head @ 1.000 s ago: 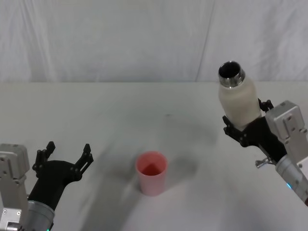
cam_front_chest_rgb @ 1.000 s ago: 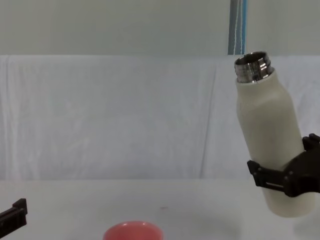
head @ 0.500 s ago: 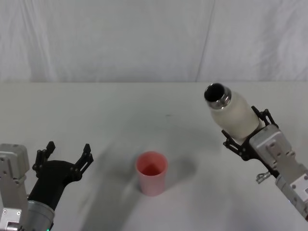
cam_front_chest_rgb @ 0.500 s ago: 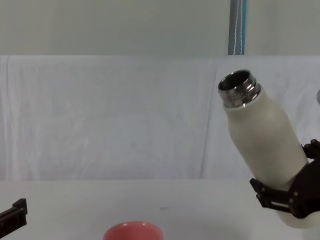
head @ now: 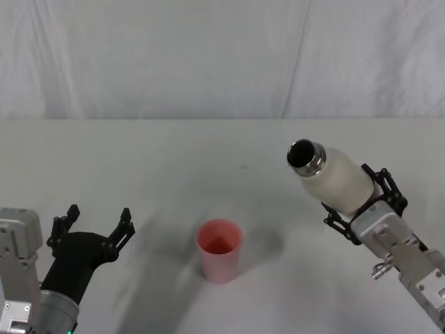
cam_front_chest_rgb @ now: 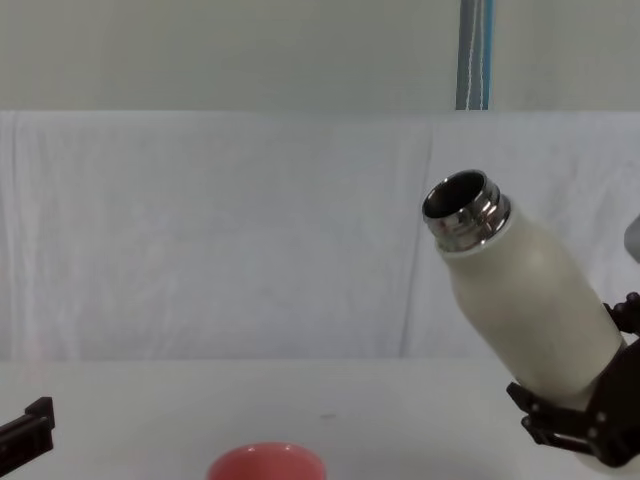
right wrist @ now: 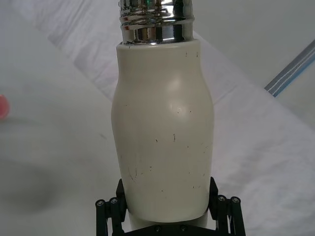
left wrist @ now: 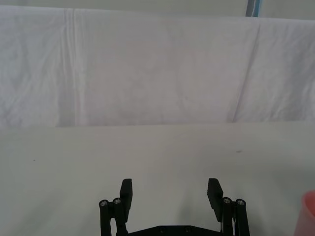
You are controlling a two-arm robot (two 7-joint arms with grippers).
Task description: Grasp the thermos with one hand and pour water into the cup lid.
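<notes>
Right tool [head: 361, 205] is clamping the thermos [head: 335, 179] low down, tilting it toward the cup lid [head: 220, 249]; left tool [head: 94, 227] is sitting open, idle.

White table [head: 174, 153] before a creased white cloth backdrop [cam_front_chest_rgb: 220, 230], pale wall [cam_front_chest_rgb: 220, 50] and blue-striped pole [cam_front_chest_rgb: 474, 55] above.
</notes>
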